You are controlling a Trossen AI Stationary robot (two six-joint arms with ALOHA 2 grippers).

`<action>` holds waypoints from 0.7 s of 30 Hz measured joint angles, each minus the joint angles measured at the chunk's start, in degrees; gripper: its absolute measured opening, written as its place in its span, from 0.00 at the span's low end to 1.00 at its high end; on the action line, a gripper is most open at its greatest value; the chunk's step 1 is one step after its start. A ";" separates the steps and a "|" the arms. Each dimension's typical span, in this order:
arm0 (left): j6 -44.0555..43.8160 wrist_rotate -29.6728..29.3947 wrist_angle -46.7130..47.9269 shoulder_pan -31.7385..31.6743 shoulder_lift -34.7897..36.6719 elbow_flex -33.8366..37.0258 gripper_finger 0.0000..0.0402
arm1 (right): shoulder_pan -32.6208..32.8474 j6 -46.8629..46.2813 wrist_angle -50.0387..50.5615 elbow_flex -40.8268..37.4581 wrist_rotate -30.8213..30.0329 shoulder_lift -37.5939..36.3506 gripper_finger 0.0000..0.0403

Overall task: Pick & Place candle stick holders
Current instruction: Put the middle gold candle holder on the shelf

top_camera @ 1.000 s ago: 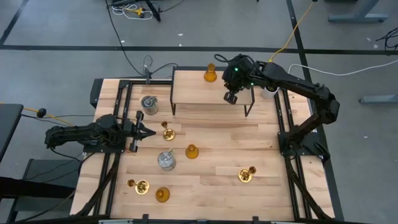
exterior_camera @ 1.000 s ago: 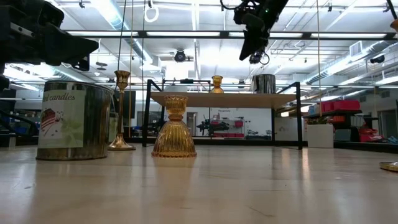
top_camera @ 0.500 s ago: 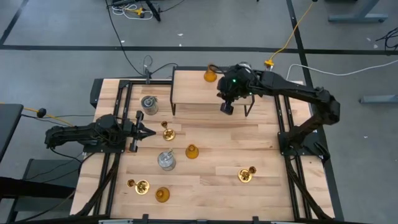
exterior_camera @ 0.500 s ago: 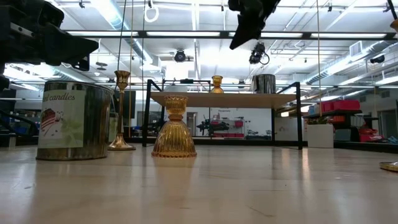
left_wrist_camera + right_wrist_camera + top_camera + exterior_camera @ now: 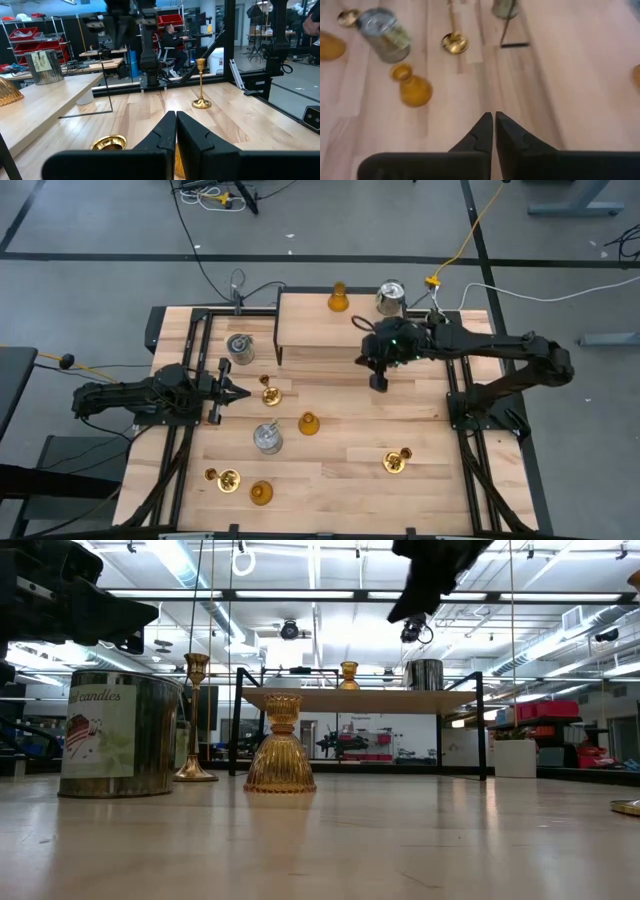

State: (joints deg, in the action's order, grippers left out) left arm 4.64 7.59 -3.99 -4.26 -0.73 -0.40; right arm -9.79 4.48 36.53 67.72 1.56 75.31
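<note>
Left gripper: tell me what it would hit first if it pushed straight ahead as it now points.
The left gripper, shut, points across the table at the brass holder just ahead of its tips; that would likely be struck first, though their relative height is unclear.

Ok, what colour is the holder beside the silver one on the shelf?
Amber-orange holder; high view shows it best.

I count nine candle stick holders on my bench, three of each kind. There are three silvery glass cylinders [image 5: 390,297] [image 5: 240,347] [image 5: 267,438], one with a printed label that reads "candles". There are three amber bell-shaped holders [image 5: 339,299] [image 5: 308,423] [image 5: 261,493]. There are three brass holders [image 5: 270,392] [image 5: 397,461] [image 5: 225,477] with a round base and stem. I see one raised wooden shelf [image 5: 310,330], one table [image 5: 350,480], and my two grippers: left gripper [image 5: 240,393], right gripper [image 5: 380,383].
</note>
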 joint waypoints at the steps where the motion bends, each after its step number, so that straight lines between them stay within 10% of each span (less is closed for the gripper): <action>1: 0.01 0.00 0.00 -0.01 0.00 0.00 0.05 | 0.49 -0.35 -0.59 -1.38 0.02 -0.91 0.07; 21: 0.00 0.01 0.00 0.01 0.00 -0.01 0.05 | 10.94 -4.31 -4.40 -11.42 -1.09 -11.35 0.46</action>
State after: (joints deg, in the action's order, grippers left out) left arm 4.63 7.60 -3.99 -4.25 -0.73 -0.42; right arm 1.15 0.18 32.13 56.29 0.47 63.96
